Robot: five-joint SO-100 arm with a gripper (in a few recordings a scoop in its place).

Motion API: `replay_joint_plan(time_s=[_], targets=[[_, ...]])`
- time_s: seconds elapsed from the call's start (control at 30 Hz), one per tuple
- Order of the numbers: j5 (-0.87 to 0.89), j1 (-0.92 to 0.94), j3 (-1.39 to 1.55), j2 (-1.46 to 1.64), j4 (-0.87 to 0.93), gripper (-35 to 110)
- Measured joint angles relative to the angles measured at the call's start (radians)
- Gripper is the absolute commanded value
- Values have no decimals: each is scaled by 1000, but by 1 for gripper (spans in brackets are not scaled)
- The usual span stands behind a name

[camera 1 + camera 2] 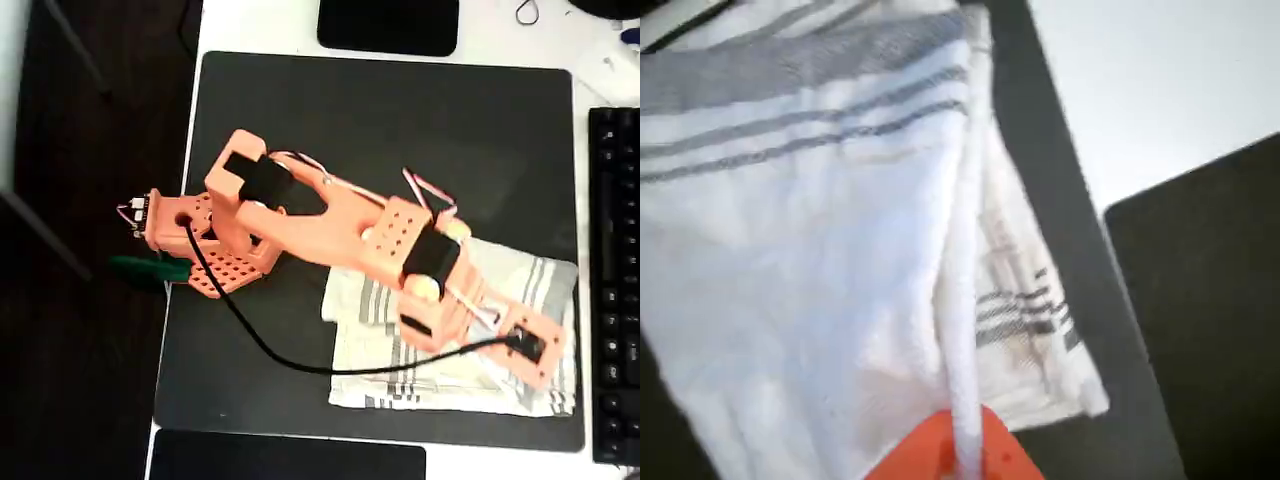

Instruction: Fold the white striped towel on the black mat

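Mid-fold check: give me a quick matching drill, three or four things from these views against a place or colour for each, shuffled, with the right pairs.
Things:
1. towel
2. mat
3. keyboard
4. gripper

Descriptions:
A. orange, pinching a raised fold of cloth
B. black, along the right edge of the overhead view
C. white with grey stripes, on the mat's lower right part
D. dark, lying under the towel

Pairs: 1-C, 2-D, 3-B, 4-A

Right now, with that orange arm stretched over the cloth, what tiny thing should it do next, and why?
Probably carry the pinched edge a little further across, then let go. In the wrist view the orange gripper seems shut on an edge of the cream-white, grey-striped towel, which hangs in a raised ridge over a lower layer. Overhead, the towel lies partly doubled on the large matte black mat.
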Motion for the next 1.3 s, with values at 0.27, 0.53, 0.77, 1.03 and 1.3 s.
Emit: replay_joint_plan(time_s=[0.27, 0.53, 0.77, 1.03, 1.3], targets=[[-49, 20, -15, -14, -63, 0], [-74, -12, 15, -18, -167, 2], [-98, 98, 235, -66, -371, 15], [-98, 115, 235, -80, -408, 15], [-52, 80, 132, -215, -465, 15]])
